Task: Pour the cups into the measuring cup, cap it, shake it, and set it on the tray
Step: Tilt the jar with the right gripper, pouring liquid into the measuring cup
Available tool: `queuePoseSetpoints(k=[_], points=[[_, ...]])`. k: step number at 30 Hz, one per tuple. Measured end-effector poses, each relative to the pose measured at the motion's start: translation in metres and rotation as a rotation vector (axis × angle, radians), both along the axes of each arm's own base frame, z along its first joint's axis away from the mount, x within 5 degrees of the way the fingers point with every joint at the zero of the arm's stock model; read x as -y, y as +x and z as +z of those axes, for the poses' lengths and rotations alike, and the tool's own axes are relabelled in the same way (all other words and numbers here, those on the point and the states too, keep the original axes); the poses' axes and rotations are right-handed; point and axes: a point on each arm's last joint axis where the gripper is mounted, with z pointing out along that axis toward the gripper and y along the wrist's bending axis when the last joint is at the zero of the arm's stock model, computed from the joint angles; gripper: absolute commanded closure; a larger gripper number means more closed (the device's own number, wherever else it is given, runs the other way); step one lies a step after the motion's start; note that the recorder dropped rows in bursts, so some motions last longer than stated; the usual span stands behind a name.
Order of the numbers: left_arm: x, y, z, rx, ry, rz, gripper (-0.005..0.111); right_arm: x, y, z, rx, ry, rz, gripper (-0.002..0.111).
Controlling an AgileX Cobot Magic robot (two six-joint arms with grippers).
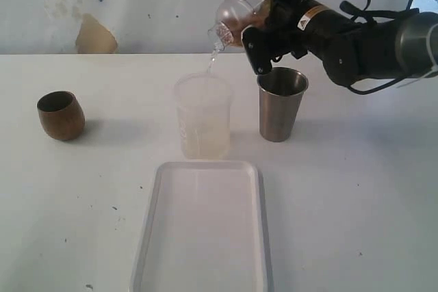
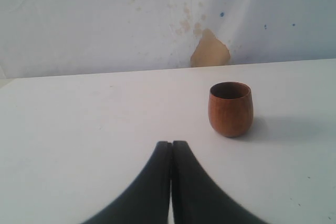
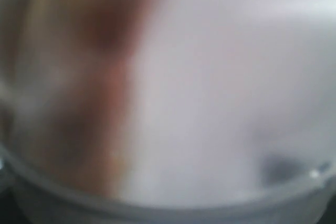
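Okay: round brown wooden cup (image 1: 61,115) stands near the desk's (image 1: 356,203) left edge, ahead of the shut, empty left gripper (image 2: 171,148), the nearer arm. Frosted beaker (image 1: 202,117) mid-desk; flat white tray (image 1: 147,237) at the front edge; brushed steel tumbler (image 1: 281,104) beside the beaker. Right gripper (image 1: 270,22) clamps wide around the clear bottle-like vessel (image 1: 236,11), tipped mouth-down-left, thin stream falling into the beaker.

- No word, number or brand can be read in any view.
- The right arm (image 1: 369,46) bears a small orange-and-white sticker (image 1: 313,14); its print is too small to read.
- The right wrist view is wholly blurred.
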Motion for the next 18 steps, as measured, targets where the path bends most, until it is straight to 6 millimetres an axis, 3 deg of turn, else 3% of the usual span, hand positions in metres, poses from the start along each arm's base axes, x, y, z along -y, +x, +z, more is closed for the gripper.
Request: queuePoseSetpoints(k=[18], points=[[0.0, 0.0, 0.0, 0.0, 0.0, 0.0, 0.106, 0.0, -0.011, -0.003, 0.005, -0.042, 0.028, 0.108]])
